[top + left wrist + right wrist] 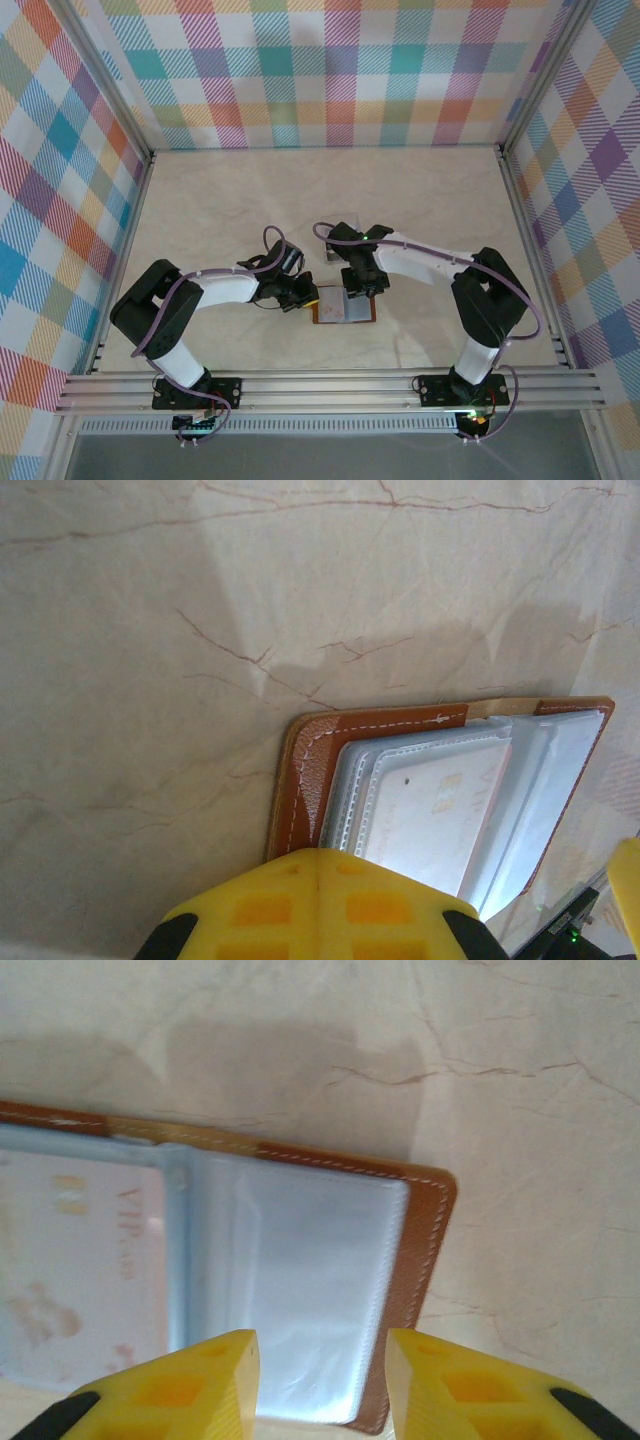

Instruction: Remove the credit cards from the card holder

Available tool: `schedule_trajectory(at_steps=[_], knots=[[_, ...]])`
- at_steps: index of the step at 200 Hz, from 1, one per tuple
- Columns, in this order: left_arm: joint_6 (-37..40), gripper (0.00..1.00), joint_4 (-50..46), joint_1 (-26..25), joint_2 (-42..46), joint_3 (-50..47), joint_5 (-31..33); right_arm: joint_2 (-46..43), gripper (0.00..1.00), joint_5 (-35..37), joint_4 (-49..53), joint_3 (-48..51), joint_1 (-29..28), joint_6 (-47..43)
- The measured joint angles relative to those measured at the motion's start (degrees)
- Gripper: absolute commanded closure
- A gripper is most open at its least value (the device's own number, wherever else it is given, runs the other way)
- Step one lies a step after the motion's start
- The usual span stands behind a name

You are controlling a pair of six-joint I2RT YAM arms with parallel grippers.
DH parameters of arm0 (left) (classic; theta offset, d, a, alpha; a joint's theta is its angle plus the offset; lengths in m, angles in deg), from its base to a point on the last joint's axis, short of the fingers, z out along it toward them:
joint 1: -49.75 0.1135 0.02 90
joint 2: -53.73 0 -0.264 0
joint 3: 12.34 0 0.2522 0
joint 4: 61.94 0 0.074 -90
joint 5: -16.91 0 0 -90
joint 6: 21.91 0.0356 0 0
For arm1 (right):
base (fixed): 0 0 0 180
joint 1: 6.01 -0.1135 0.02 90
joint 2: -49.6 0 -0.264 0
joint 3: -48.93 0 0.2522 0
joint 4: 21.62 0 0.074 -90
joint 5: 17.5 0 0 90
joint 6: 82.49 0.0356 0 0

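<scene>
- Where the card holder (343, 306) lies open on the surface (150, 680), a pale credit card (435, 810) sits sleeved inside.
- Left jaws together at its left edge.
- Right jaws apart at its right-hand sleeve.

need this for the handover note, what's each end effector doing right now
left end effector: closed, tips at the card holder's near edge.
right end effector: open over the card holder, nothing held.

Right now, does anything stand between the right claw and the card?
Yes. The pale card lies under a cloudy plastic sleeve of the card holder, and the open right claw sits over a neighbouring sleeve instead.
</scene>
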Motion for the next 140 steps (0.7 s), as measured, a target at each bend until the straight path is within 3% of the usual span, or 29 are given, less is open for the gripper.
schedule_trajectory(at_steps=[73,140], knots=[[0.00,0.96,0.02,0.00,0.00,0.00,0.00,-0.94,0.71,-17.73,-12.79,1.62,0.00,2.64],[0.87,0.94,-4.50,-0.17,0.55,1.73,1.16,0.66,0.71,-24.59,-19.98,6.40,1.16,3.80]])
